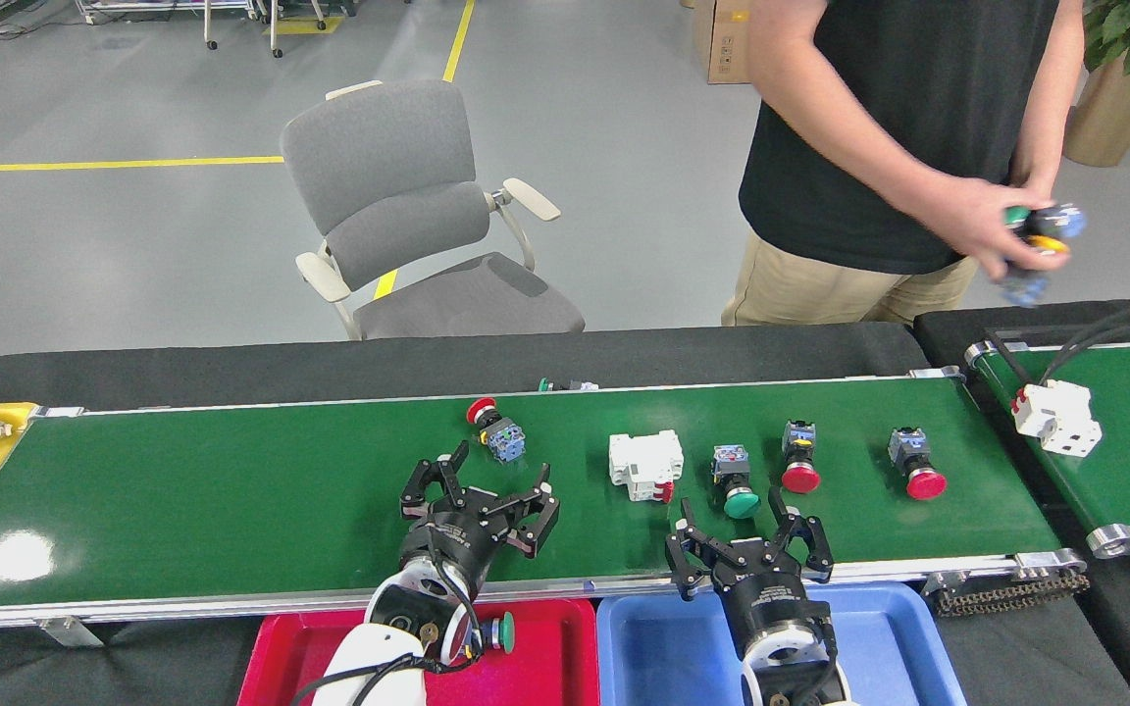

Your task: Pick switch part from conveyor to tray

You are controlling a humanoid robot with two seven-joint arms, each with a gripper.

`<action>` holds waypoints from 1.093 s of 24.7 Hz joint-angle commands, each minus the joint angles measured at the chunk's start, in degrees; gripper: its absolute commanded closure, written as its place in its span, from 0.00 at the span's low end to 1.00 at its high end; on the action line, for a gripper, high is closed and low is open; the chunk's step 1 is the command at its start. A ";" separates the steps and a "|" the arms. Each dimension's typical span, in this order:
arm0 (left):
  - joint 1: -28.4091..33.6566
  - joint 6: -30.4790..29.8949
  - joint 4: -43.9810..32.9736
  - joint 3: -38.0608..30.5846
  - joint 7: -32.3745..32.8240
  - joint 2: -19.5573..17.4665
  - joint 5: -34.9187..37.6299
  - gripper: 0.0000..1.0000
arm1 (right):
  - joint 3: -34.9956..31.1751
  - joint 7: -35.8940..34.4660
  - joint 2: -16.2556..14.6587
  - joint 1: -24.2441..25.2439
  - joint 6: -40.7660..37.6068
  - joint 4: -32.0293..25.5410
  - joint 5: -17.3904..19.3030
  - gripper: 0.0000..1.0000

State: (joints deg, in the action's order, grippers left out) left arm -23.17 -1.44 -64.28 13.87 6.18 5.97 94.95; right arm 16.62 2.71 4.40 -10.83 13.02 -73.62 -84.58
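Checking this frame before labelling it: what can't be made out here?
- Switch in the red tray: head view, mostly hidden by the left gripper's arm.
- Parts in the person's hand: motion-blurred.
- Item behind the conveyor's far rail: too small.
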 commanded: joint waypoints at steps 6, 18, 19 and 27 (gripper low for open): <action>-5.48 0.12 7.41 -1.92 -0.29 -0.87 -5.74 0.00 | 0.96 0.02 0.08 -3.76 0.25 3.22 0.12 0.74; -7.42 7.50 13.13 -3.94 -0.90 -2.98 -6.35 0.49 | 4.39 -0.86 -3.96 5.82 -32.97 -14.44 1.96 0.87; -7.42 7.59 13.13 -4.03 -0.90 -2.98 -6.35 0.55 | 4.47 -0.69 -4.22 7.84 -37.62 -16.46 2.05 0.76; -3.29 1.88 8.29 -6.23 -4.07 -3.15 -6.09 0.90 | 6.67 -0.25 -3.96 9.95 -46.24 -17.96 1.88 0.01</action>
State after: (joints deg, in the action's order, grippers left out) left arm -26.39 3.31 -53.97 7.82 3.54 3.11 88.65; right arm 23.31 2.45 0.30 -0.33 -32.26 -90.68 -82.99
